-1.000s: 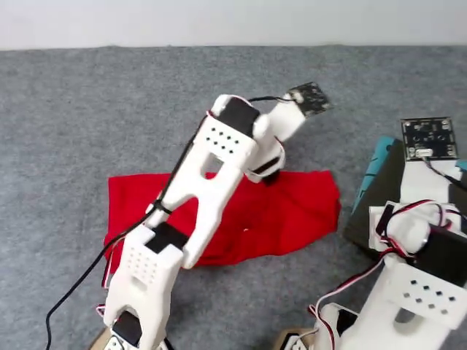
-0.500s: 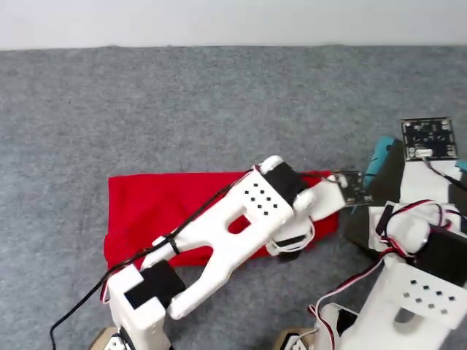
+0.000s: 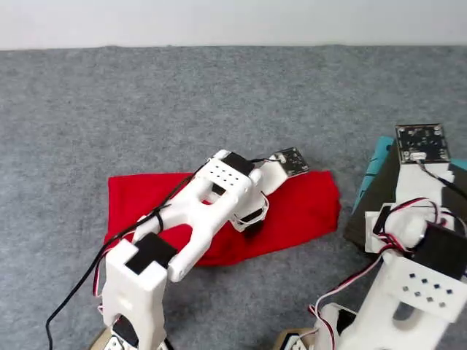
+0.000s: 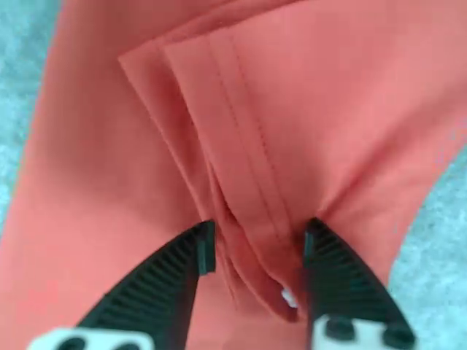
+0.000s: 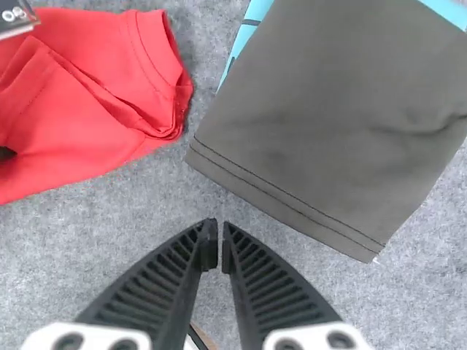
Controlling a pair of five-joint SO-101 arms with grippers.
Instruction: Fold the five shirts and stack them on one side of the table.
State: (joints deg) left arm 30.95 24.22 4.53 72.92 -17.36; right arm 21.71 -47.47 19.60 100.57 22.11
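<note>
A red shirt (image 3: pixel 306 204) lies folded into a wide strip on the grey mat, in the middle of the high view. My left gripper (image 3: pixel 252 227) is down on its middle, near the front edge. In the left wrist view the left gripper (image 4: pixel 255 251) is open, with a raised hemmed fold of the red shirt (image 4: pixel 328 109) between its fingers. A folded dark grey shirt (image 5: pixel 343 117) lies on a teal one (image 5: pixel 252 22) at the table's right side. My right gripper (image 5: pixel 215 244) is shut and holds nothing, above bare mat just off that dark shirt's hem.
The right arm (image 3: pixel 423 255) stands over the dark shirt (image 3: pixel 383 189) and the teal shirt (image 3: pixel 379 149). The red shirt's right end (image 5: pixel 157 80) lies a short gap from that pile. Grey mat (image 3: pixel 146 102) stretches open behind and to the left.
The left arm swung from the red shirt's far edge to its right end, then back to the shirt's middle. The right arm shifted only slightly.
</note>
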